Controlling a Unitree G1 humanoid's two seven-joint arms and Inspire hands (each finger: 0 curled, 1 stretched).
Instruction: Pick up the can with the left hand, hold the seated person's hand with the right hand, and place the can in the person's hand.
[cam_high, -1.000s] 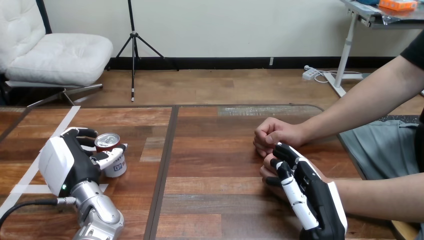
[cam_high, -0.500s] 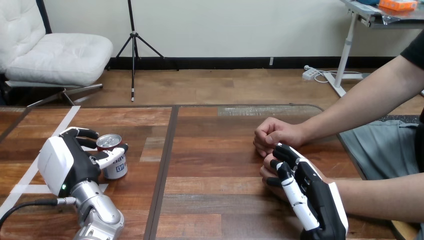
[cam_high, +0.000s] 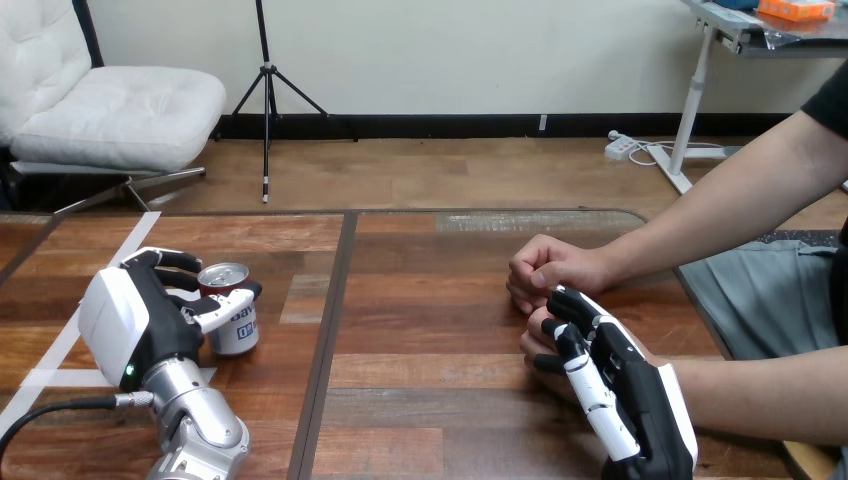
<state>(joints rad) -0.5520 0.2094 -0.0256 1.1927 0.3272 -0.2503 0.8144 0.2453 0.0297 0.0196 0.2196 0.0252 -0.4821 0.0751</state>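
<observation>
The short white and red metal can (cam_high: 233, 322) stands upright, clamped by fingers of the left hand (cam_high: 135, 320). Well to their right, the right hand (cam_high: 625, 395) is open above the person's nearer hand (cam_high: 536, 344).

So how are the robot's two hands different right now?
The left hand has its fingers curled round the can; the right hand has no can and lies over the person's nearer hand. The left hand is at the left of the table, the right hand at its right. Both are black and white.
</observation>
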